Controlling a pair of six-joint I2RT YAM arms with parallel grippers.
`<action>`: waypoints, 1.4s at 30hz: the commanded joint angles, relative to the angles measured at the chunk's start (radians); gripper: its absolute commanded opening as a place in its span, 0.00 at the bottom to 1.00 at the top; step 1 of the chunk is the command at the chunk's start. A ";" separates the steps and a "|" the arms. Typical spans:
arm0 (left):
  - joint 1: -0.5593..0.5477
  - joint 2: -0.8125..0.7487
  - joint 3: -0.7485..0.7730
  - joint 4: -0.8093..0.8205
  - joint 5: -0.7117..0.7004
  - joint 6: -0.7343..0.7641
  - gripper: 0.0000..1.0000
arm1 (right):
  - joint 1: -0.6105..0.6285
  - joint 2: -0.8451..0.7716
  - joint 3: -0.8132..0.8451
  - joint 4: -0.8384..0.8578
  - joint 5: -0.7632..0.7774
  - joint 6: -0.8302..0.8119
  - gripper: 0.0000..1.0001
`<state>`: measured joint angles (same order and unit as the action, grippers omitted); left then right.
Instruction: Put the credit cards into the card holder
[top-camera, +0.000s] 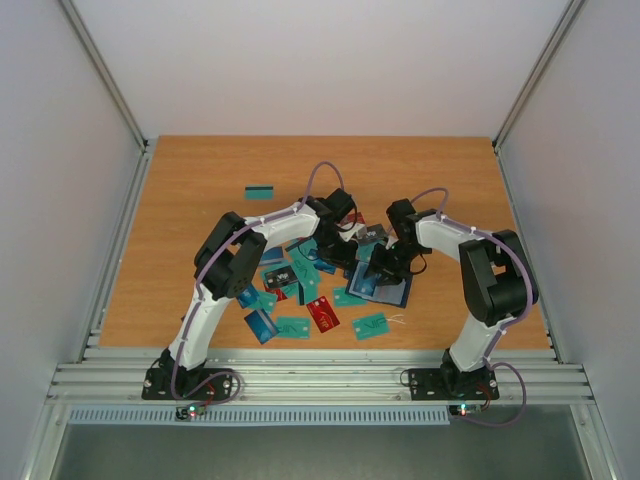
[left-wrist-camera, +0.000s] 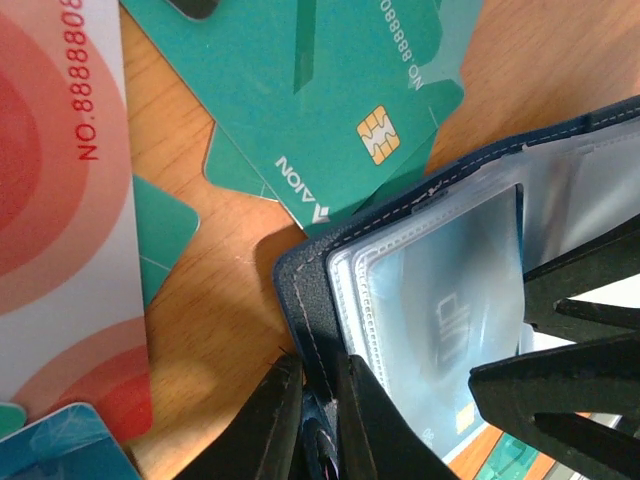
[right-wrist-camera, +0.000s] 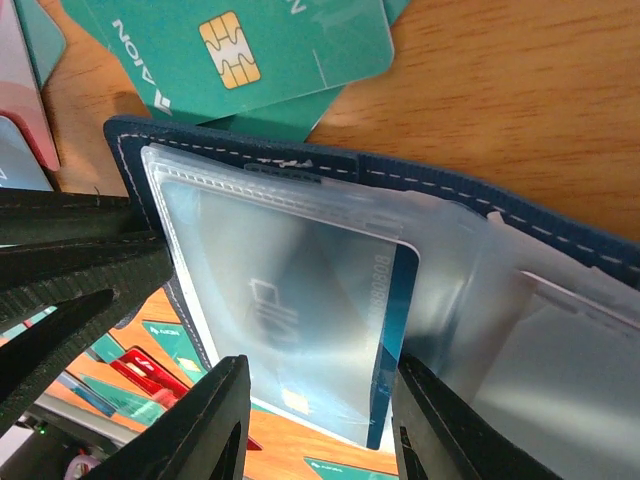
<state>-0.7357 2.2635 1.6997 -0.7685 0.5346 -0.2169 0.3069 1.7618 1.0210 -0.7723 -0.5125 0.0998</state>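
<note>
The dark navy card holder (top-camera: 388, 290) lies open on the table between both grippers, its clear sleeves (right-wrist-camera: 480, 290) facing up. My left gripper (left-wrist-camera: 318, 365) is shut on the holder's stitched navy edge (left-wrist-camera: 305, 290). My right gripper (right-wrist-camera: 320, 400) is part open across the width of a blue credit card (right-wrist-camera: 300, 330), and the far part of that card sits under a clear sleeve. Several other credit cards, teal (top-camera: 370, 325), red (top-camera: 323, 314) and blue (top-camera: 260, 325), lie loose to the holder's left and front. Teal cards (left-wrist-camera: 330, 110) lie partly under the holder's corner.
One teal card (top-camera: 260, 191) lies alone further back on the left. A red-and-white card (left-wrist-camera: 60, 200) lies left of the holder. The two grippers work very close together; my right fingers (left-wrist-camera: 580, 290) show in the left wrist view. Grey walls enclose the wooden table (top-camera: 200, 180).
</note>
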 joint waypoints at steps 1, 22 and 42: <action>-0.027 0.018 -0.024 -0.038 -0.036 -0.009 0.11 | 0.013 0.000 0.022 0.047 -0.052 -0.014 0.41; -0.027 -0.062 0.161 -0.164 -0.025 -0.057 0.47 | -0.059 -0.122 0.006 -0.075 -0.095 -0.168 0.41; -0.028 0.082 0.213 -0.215 0.106 -0.069 0.43 | -0.106 0.021 -0.073 0.102 -0.182 -0.138 0.10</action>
<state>-0.7628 2.3077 1.8782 -0.9390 0.6147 -0.3027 0.2070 1.7531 0.9558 -0.7063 -0.6785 -0.0345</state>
